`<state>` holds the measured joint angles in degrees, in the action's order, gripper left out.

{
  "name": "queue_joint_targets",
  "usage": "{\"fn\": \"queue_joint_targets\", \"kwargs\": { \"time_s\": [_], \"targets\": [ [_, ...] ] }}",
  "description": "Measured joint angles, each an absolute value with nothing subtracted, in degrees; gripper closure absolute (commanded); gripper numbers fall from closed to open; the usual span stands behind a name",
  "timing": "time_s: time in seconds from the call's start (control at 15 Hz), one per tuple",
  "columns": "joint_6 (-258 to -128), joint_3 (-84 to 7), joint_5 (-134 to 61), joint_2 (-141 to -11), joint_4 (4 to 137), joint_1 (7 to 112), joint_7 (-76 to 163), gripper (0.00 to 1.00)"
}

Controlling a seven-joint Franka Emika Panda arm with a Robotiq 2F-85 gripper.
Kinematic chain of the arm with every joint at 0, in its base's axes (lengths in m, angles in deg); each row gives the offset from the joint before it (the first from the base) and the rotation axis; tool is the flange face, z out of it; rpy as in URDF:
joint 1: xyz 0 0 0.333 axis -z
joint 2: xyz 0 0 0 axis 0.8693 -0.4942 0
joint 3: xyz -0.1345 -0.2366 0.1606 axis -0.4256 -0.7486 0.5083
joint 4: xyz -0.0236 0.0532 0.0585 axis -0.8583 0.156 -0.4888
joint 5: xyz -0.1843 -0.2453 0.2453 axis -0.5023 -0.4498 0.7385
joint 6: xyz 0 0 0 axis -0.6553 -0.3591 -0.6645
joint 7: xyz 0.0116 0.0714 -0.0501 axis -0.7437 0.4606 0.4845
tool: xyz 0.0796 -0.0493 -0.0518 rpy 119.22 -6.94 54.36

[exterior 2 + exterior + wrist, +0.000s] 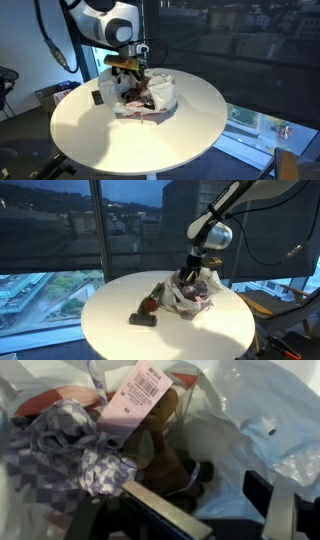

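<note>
One gripper (190, 273) is all you have here. In an exterior view it hangs in the right half of the frame, straight over the mouth of the white plastic bag (192, 295) that slumps on the round white table (120, 340). A dark block (143, 320) lies apart from the bag, toward the lower left, flat on the tabletop.

In an exterior view from across the table, the gripper (130, 72) sits in the upper left with its tips down at the bag's (162, 92) crumpled rim, and the dark block (100, 97) is just left of it.

In the wrist view your jaws are spread wide and grip nothing, their dark, hard-edged fingers (165, 510) along the bottom edge. The brown plush toy (165, 445) lies just ahead of them, up from the left finger at frame centre. It is soft and furry, and its long axis runs roughly top to bottom. A stiff pink tag (135, 395) with a barcode covers its top. Checked cloth (60, 455), limp and bunched, crowds the left. Thin glossy bag film fills the right.
</note>
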<state>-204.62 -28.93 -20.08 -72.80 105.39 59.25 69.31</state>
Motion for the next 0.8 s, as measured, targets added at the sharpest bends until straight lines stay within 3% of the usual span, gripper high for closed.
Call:
{"fn": "queue_joint_targets", "kwargs": {
  "time_s": [0.6,0.67,0.8],
  "targets": [
    [-201.2,-29.4,-23.7,-90.4,91.3,59.4,60.3,0.02],
    [-201.0,-30.0,-24.9,-91.3,90.5,59.0,58.0,0.26],
    [-199.8,-30.6,-26.7,-92.8,88.8,58.4,54.5,0.31]
  ]
}}
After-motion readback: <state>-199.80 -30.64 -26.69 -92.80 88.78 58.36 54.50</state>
